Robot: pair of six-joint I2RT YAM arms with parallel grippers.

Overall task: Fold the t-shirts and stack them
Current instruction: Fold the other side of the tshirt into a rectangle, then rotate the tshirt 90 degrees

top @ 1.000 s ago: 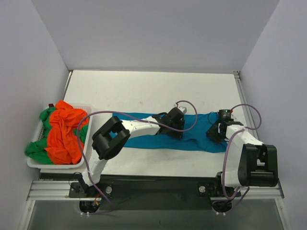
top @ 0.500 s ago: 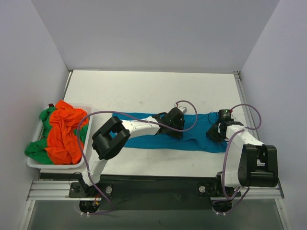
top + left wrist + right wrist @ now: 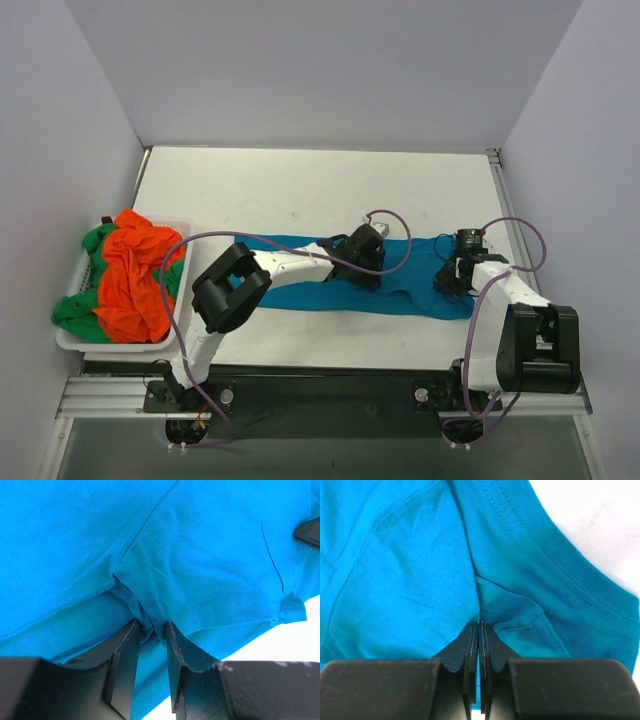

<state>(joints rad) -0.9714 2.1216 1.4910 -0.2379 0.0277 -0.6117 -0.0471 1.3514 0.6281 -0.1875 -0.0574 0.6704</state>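
Note:
The teal-blue t-shirt [image 3: 300, 283] lies folded into a long band across the table. My left gripper [image 3: 368, 270] sits on its middle; in the left wrist view the gripper [image 3: 151, 630] is shut on a bunched fold of the teal cloth [image 3: 190, 555]. My right gripper [image 3: 447, 283] is at the shirt's right end; in the right wrist view the gripper [image 3: 478, 626] is shut on a thin pinch of the teal cloth [image 3: 395, 575] near the collar rib. The orange t-shirt [image 3: 135, 270] and the green t-shirt [image 3: 72, 310] lie heaped in the basket.
A white plastic basket [image 3: 120, 346] stands at the table's left edge. Grey walls close in the left, back and right sides. White table top [image 3: 300, 190] lies behind the shirt. The arm bases sit on a rail at the near edge.
The right gripper has shifted very slightly; the left arm and the shirt have not visibly moved.

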